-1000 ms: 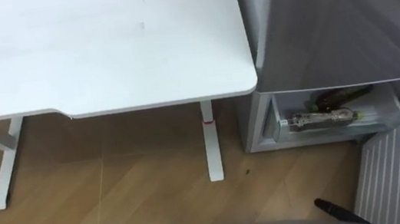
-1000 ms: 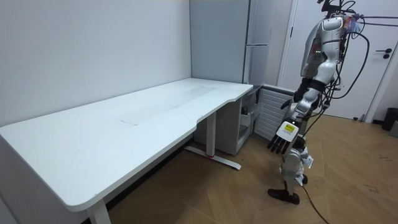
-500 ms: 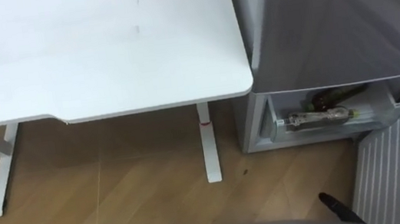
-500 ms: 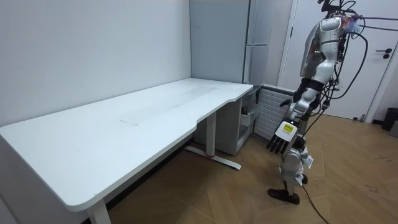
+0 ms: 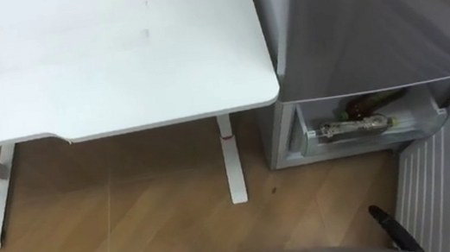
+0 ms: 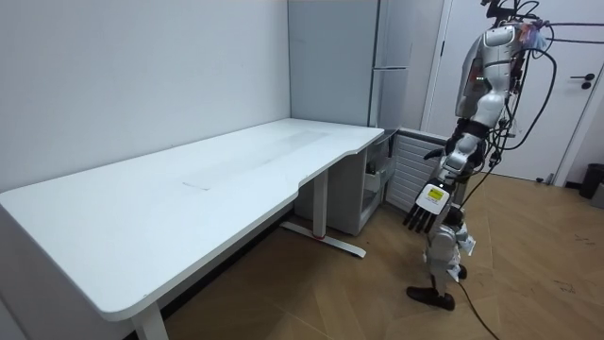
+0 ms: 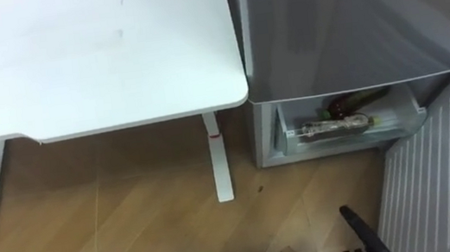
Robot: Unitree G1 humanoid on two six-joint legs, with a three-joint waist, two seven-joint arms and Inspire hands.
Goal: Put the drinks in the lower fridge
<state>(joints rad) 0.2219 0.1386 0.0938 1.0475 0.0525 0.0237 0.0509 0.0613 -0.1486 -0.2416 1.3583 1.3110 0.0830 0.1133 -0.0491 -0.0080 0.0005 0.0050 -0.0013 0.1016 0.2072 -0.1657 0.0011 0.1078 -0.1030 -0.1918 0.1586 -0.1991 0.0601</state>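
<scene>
One fridge [image 5: 368, 20] stood with its lower door [image 5: 449, 175] swung open, and one white table [image 5: 94, 56] stood just beside the fridge. Two drinks lay inside the fridge's lower compartment, a clear bottle [image 5: 352, 128] and a dark bottle [image 5: 370, 104]. Before the fridge, the left hand [image 6: 422, 215] and right hand [image 7: 354, 229] hung slack-fingered and empty. Since a second earlier the camera had shifted and the right hand had turned.

White desk [image 5: 102, 55] upper left, white legs [image 5: 231, 164] under it; wood floor [image 5: 160, 230] across lower half; white door [image 6: 571, 132] upper right of room view.
</scene>
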